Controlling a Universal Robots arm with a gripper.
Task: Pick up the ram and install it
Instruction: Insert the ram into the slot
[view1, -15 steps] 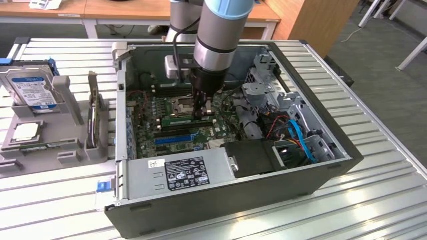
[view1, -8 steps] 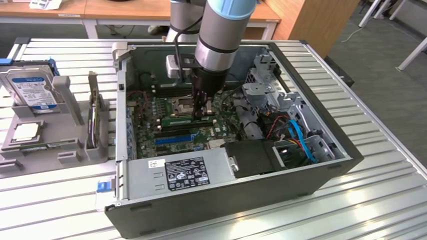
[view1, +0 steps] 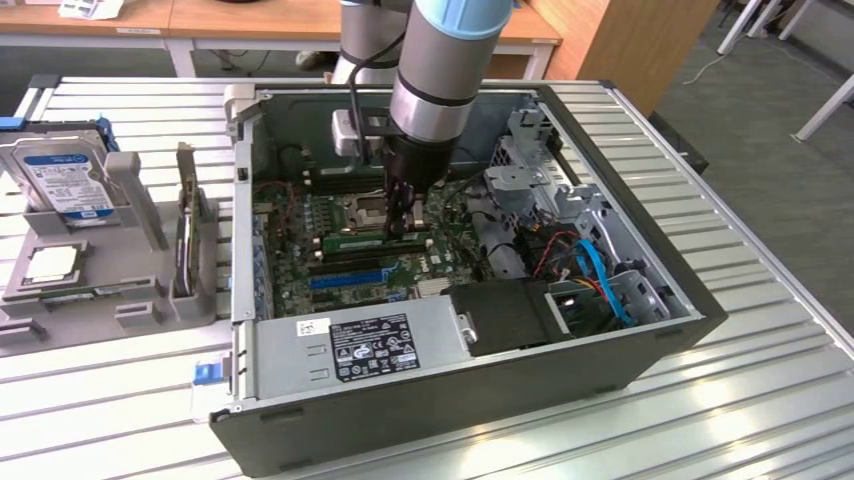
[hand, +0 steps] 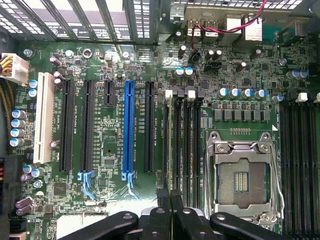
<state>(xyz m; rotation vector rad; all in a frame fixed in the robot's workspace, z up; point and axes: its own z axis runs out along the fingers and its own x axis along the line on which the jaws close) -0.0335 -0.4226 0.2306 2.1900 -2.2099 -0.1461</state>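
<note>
Exterior view: in an open computer case (view1: 467, 420), the gripper (view1: 404, 228) is pinched almost fully closed on one end of the green ram stick (view1: 358, 241). The stick stands on edge just beside the processor socket (view1: 360, 210), and the labels on the power supply (view1: 378, 343) and on the hard drive (view1: 64, 178) outside the case are too small to read. Wrist view: the gripper's (hand: 172, 207) black fingers (hand: 160, 220) nearly meet over the black memory slots (hand: 189, 145) beside the empty socket (hand: 242, 180), with a blue slot (hand: 129, 130) and a white slot (hand: 44, 117) farther from the socket, and the board's white lettering is illegible.
</note>
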